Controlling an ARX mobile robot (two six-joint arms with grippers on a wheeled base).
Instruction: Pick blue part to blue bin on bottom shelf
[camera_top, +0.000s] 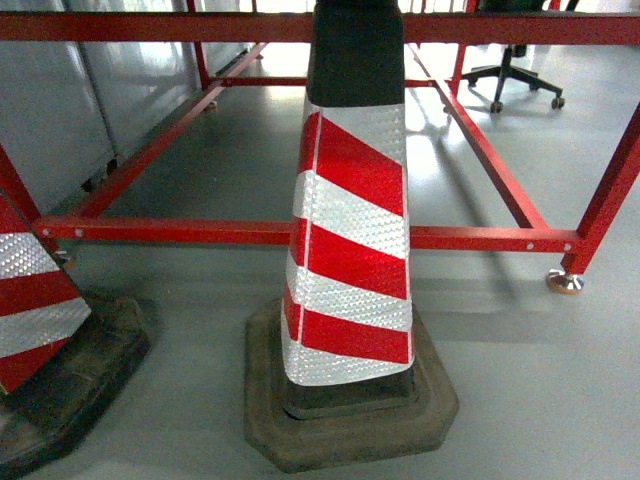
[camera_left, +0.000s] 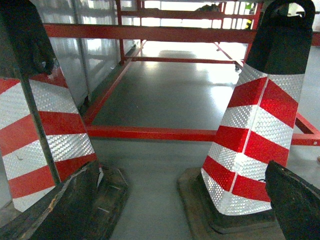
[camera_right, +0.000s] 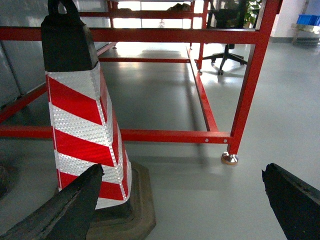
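Across the grey floor (camera_top: 520, 380) a red steel frame (camera_top: 300, 233) ran low, its rails boxing in bare concrete, with grey panels (camera_top: 60, 100) along its left side. Nearest the head camera stood a traffic cone (camera_top: 350, 240) banded in red and reflective white, set on a dark rubber base (camera_top: 350, 425); a second cone (camera_top: 30, 300) of the same kind sat partly out of frame at the left edge. The head view showed neither arm. The right wrist view took in the frame's corner post and its round metal foot (camera_right: 229, 159), plus blue bins (camera_right: 307, 19) far off at the top right; whether one of these was the task's bin could not be told. An office chair (camera_top: 515, 75) stood beyond the frame. The left wrist view showed both cones at once, one on each side, with the gap of floor between them.

The blue part appeared in no view, so its place relative to either gripper could not be told.

Both wrist cameras looked forward, low over the floor. The left gripper (camera_left: 180, 210) had its dark fingers (camera_left: 60, 210) spread wide at the bottom corners, holding nothing. The right gripper (camera_right: 180, 205) was likewise spread wide, its fingers (camera_right: 65, 210) at the lower corners with only floor between them.
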